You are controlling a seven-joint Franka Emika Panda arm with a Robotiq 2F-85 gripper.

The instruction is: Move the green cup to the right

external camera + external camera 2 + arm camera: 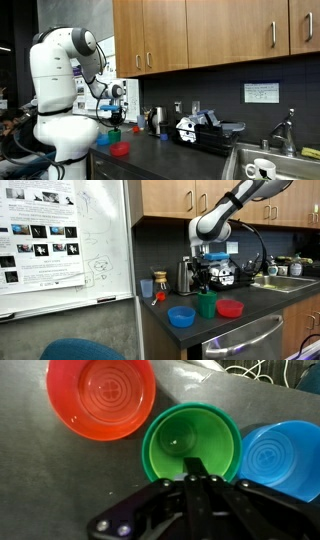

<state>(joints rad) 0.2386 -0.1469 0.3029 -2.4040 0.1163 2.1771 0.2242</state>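
The green cup (178, 438) fills the middle of the wrist view, seen from above, with the red bowl (100, 398) on one side and the blue dish (282, 458) on the other. My gripper (196, 468) is closed on nothing, with both fingertips together at the cup's mouth. In an exterior view the green cup (206, 306) stands on the dark counter between the blue dish (181, 316) and the red bowl (230, 308), with the gripper (205, 288) right above it. The cup (113, 132) also shows in an exterior view.
A coffee machine (214, 262) and a metal kettle (186, 276) stand behind the dishes. A pale-blue cup (147, 287) is by the whiteboard (60, 240). A sink (268, 165) lies further along the counter (170, 160). Wooden cabinets (220, 30) hang overhead.
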